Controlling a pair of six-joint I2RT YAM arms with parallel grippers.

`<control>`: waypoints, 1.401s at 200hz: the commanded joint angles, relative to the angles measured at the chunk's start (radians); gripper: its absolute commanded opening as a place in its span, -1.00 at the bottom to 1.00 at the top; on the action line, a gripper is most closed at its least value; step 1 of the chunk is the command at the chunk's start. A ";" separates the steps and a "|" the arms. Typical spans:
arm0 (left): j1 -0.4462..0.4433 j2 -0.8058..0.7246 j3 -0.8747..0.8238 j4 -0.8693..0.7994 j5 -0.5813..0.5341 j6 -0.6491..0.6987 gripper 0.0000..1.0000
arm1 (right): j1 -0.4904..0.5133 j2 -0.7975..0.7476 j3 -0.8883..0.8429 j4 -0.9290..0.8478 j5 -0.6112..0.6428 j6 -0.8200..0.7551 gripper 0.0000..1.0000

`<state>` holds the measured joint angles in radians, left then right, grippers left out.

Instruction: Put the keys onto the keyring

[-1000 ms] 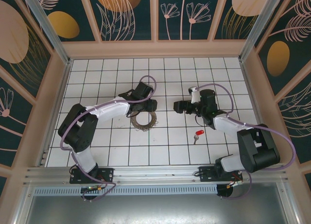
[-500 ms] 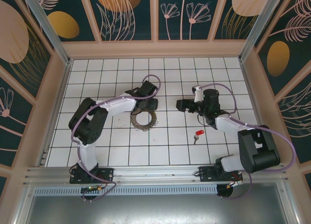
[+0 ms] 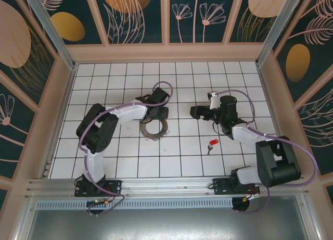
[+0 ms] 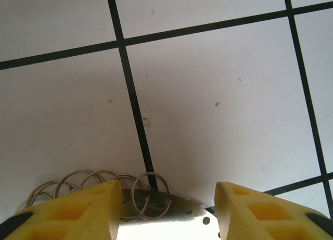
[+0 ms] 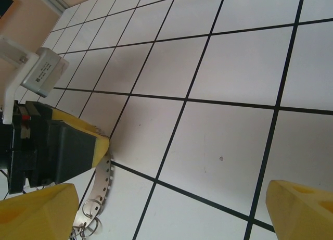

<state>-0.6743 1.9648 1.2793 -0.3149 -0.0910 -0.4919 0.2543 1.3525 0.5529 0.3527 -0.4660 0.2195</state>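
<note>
- Yellow-fingered left gripper (image 4: pixel 167 198) hung open just above the keyring (image 3: pixel 154 129), gripping nothing.
- Keyring lay flat at its six o'clock, its hollow centre seemingly empty.
- Right gripper (image 5: pixel 169 213) gaped wide, holding nothing, with the red key (image 3: pixel 211 143) at its five o'clock.
- Risk: thin wire slipping from a shallow pinch.

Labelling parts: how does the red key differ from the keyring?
The small red-headed, silver-bladed key is tiny; the large brown-silvery flat metal keyring is a wide hollow loop. The key lies alone; the keyring sits under the open left claw. Both lie on the white tiled table.
</note>
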 commanded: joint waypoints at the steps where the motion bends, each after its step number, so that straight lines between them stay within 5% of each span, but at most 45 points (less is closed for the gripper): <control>1: 0.003 0.019 0.009 -0.022 -0.011 -0.016 -0.02 | -0.009 -0.030 -0.016 0.028 -0.010 0.009 0.87; 134: -0.011 0.031 -0.008 0.023 0.057 -0.042 -0.17 | -0.022 -0.046 -0.033 0.044 0.001 0.013 0.87; 201: -0.014 0.027 -0.007 0.016 0.060 -0.039 -0.47 | -0.034 -0.049 -0.039 0.051 0.004 0.014 0.87; 280: -0.027 -0.010 -0.026 0.017 0.097 -0.044 -0.48 | -0.037 -0.050 -0.039 0.053 0.009 0.014 0.87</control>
<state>-0.6853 1.9797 1.2747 -0.2878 -0.0265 -0.5217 0.2276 1.3285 0.5270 0.3702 -0.4652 0.2203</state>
